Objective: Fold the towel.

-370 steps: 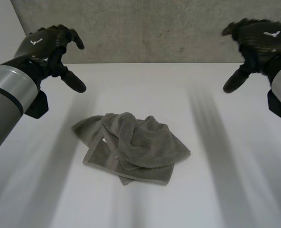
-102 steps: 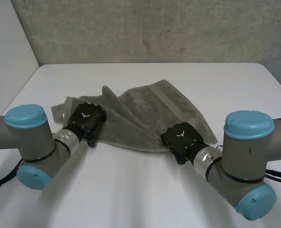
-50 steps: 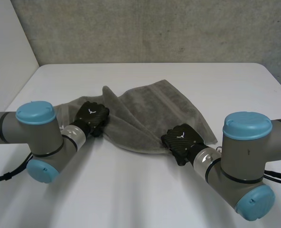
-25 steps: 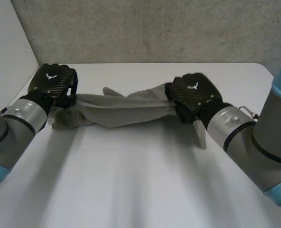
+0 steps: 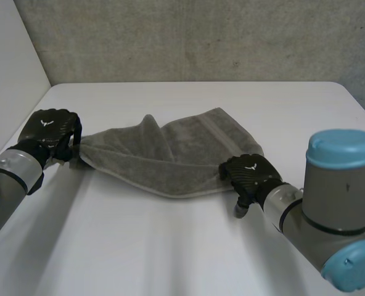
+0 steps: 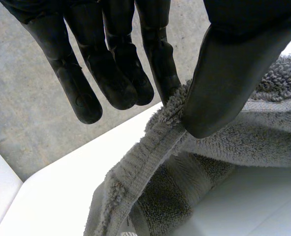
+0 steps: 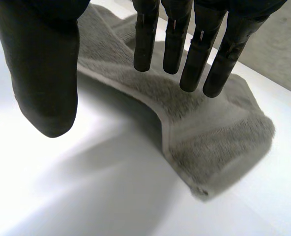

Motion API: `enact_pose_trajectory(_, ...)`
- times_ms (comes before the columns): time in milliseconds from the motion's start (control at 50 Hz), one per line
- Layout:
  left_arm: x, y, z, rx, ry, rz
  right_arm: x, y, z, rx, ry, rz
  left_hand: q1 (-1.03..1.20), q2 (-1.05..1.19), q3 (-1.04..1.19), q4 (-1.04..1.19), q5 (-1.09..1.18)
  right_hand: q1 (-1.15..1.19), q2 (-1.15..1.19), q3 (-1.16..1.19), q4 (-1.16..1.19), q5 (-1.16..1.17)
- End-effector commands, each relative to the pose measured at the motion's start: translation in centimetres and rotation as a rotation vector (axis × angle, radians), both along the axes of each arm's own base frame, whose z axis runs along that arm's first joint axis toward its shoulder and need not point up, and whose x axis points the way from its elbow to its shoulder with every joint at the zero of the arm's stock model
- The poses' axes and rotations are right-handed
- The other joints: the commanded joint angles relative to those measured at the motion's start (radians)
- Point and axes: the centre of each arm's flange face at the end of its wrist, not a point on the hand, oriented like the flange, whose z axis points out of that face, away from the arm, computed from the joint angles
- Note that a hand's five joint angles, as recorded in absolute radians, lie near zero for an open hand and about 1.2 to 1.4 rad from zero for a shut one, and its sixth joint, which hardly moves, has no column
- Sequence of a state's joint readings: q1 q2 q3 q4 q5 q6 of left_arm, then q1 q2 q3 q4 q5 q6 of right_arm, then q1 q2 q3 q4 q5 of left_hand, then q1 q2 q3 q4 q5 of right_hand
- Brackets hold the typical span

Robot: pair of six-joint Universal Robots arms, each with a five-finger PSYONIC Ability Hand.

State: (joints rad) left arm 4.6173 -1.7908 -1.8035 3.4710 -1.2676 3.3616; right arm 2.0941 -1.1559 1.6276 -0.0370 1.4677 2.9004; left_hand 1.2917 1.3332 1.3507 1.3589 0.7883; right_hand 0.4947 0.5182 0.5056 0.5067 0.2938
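**Towel opens from heap to spread sheet**

Seconds ago the towel [image 5: 182, 151] lay crumpled in the middle of the counter [image 5: 170, 246], with both hands raised and empty. Half a second ago it was bunched like a rope between two lifted hands. Now it has opened wide and sags onto the counter. The right robot hand [image 5: 250, 174] has dropped to the towel's near right edge, fingers straight and thumb apart. The left robot hand [image 5: 49, 128] has moved lower and outward, now pinching a corner.
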Motion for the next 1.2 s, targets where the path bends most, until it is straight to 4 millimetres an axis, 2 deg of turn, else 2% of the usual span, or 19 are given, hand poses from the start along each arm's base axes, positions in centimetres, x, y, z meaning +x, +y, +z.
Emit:
enact_pose_trajectory(20,0.0,0.0,0.0,0.001,0.0,0.0,-1.2,-0.6,-1.4,-0.041,-0.021,-0.097,0.105,0.063,0.046,0.037,0.433,-0.005,-0.028,-0.016,-0.017,0.022)
enact_pose_trajectory(520,1.0,-0.7,-0.2,0.008,0.001,0.033,0.6,-3.5,-4.0,-0.11,-0.113,-0.158,0.105,0.063,0.046,0.037,0.433,0.283,0.26,0.272,0.271,0.31)
enact_pose_trajectory(580,1.0,-0.7,-0.2,0.006,0.001,0.033,0.7,-3.9,-4.4,-0.112,-0.104,-0.172,0.105,0.063,0.046,0.037,0.433,0.427,0.403,0.416,0.415,0.453)
enact_pose_trajectory(640,1.1,-0.8,0.0,0.005,0.003,0.037,0.7,-4.6,-4.0,-0.134,-0.108,-0.2,0.105,0.063,0.046,0.037,0.433,0.9,0.876,0.889,0.888,0.926)
enact_pose_trajectory(660,1.1,-0.8,0.1,0.005,0.003,0.038,0.7,-4.7,-4.0,-0.134,-0.108,-0.2,0.105,0.063,0.046,0.037,0.433,0.902,0.878,0.891,0.89,0.928)
enact_pose_trajectory(740,1.2,-0.8,0.4,-0.003,0.005,0.043,0.6,-5.5,-1.4,-0.187,-0.153,-0.215,0.105,0.063,0.046,0.037,0.433,0.902,0.878,0.891,0.89,0.928)
enact_pose_trajectory(780,1.1,-0.9,1.3,-0.031,0.014,0.041,0.4,-5.9,2.6,-0.267,-0.221,-0.222,0.105,0.063,0.046,0.037,0.433,0.902,0.878,0.891,0.89,0.928)
enact_pose_trajectory(800,1.1,-0.9,1.3,-0.031,0.014,0.041,0.4,-5.9,2.7,-0.267,-0.221,-0.222,0.105,0.063,0.046,0.037,0.433,0.902,0.878,0.891,0.89,0.928)
enact_pose_trajectory(840,1.1,-0.8,3.4,-0.085,0.049,0.042,-0.5,-6.6,6.9,-0.346,-0.293,-0.244,0.105,0.063,0.046,0.037,0.433,0.902,0.878,0.891,0.89,0.928)
enact_pose_trajectory(860,1.1,-0.8,3.4,-0.085,0.049,0.042,-0.6,-6.6,6.9,-0.347,-0.293,-0.244,0.105,0.063,0.046,0.037,0.433,0.902,0.878,0.891,0.89,0.928)
enact_pose_trajectory(900,1.1,-0.3,6.0,-0.143,0.108,0.039,-1.3,-6.2,12.1,-0.423,-0.341,-0.222,0.105,0.063,0.046,0.037,0.433,0.902,0.878,0.891,0.89,0.928)
enact_pose_trajectory(920,1.1,0.0,7.6,-0.181,0.139,0.037,-1.3,-6.2,12.1,-0.423,-0.341,-0.222,0.105,0.063,0.046,0.037,0.433,0.902,0.878,0.891,0.89,0.928)
enact_pose_trajectory(940,1.1,0.0,7.6,-0.181,0.14,0.037,-1.9,-5.5,15.5,-0.46,-0.363,-0.195,0.105,0.063,0.046,0.037,0.433,0.902,0.878,0.891,0.89,0.928)
enact_pose_trajectory(960,1.2,0.3,9.1,-0.215,0.168,0.035,-1.9,-5.5,15.6,-0.46,-0.363,-0.195,0.105,0.063,0.046,0.037,0.433,0.902,0.878,0.891,0.89,0.928)
enact_pose_trajectory(980,1.2,0.4,9.1,-0.215,0.169,0.035,-3.0,-5.2,18.8,-0.492,-0.371,-0.181,0.105,0.063,0.046,0.037,0.433,0.902,0.878,0.891,0.89,0.928)
enact_pose_trajectory(1000,1.2,0.8,10.6,-0.248,0.191,0.028,-3.0,-5.2,18.8,-0.492,-0.372,-0.181,0.105,0.063,0.046,0.037,0.433,0.902,0.878,0.891,0.89,0.928)
enact_pose_trajectory(1040,1.3,1.2,12.2,-0.283,0.205,0.02,-5.0,-5.1,22.6,-0.5,-0.348,-0.166,0.105,0.063,0.046,0.037,0.433,0.902,0.878,0.891,0.89,0.928)
enact_pose_trajectory(1080,1.7,1.7,14.6,-0.328,0.207,0.013,-5.7,-4.9,24.1,-0.498,-0.326,-0.148,0.105,0.063,0.046,0.037,0.433,0.902,0.878,0.891,0.89,0.928)
enact_pose_trajectory(1200,2.2,1.3,17.2,-0.341,0.2,-0.017,-6.2,-4.8,26.8,-0.495,-0.21,-0.076,0.105,0.063,0.046,0.037,0.433,0.902,0.878,0.891,0.89,0.928)
